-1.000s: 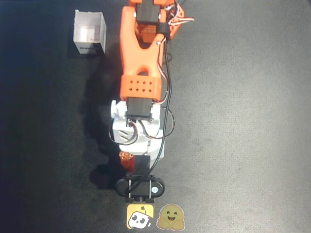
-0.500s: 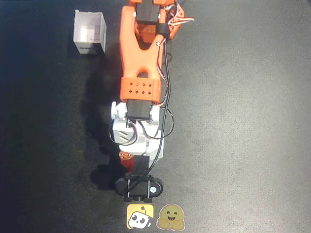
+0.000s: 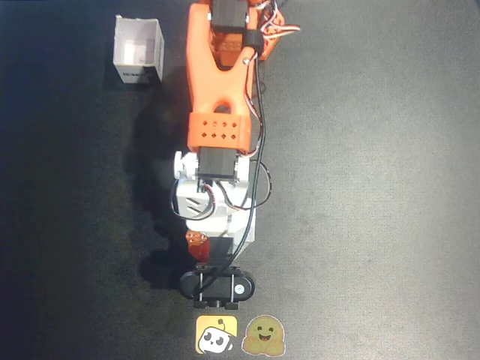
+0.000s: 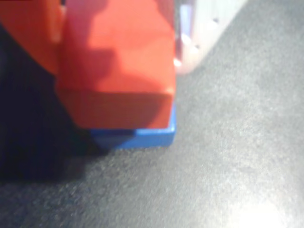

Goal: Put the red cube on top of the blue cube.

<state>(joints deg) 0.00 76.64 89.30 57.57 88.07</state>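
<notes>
In the wrist view the red cube (image 4: pixel 116 71) rests on top of the blue cube (image 4: pixel 142 135), of which only a front strip and the right edge show beneath it. My gripper (image 4: pixel 116 50) is shut on the red cube, with the orange finger (image 4: pixel 33 38) on its left side and the white finger (image 4: pixel 204 33) on its right. The blue cube stands on the dark table. In the overhead view the arm's wrist (image 3: pixel 217 210) hides both cubes, and only an orange finger (image 3: pixel 196 243) shows beside it.
A white open box (image 3: pixel 139 51) stands at the upper left of the overhead view, well away from the gripper. Two stickers (image 3: pixel 217 334) lie at the bottom edge, just below the wrist camera mount (image 3: pixel 217 285). The dark table (image 3: pixel 375 187) extends to both sides.
</notes>
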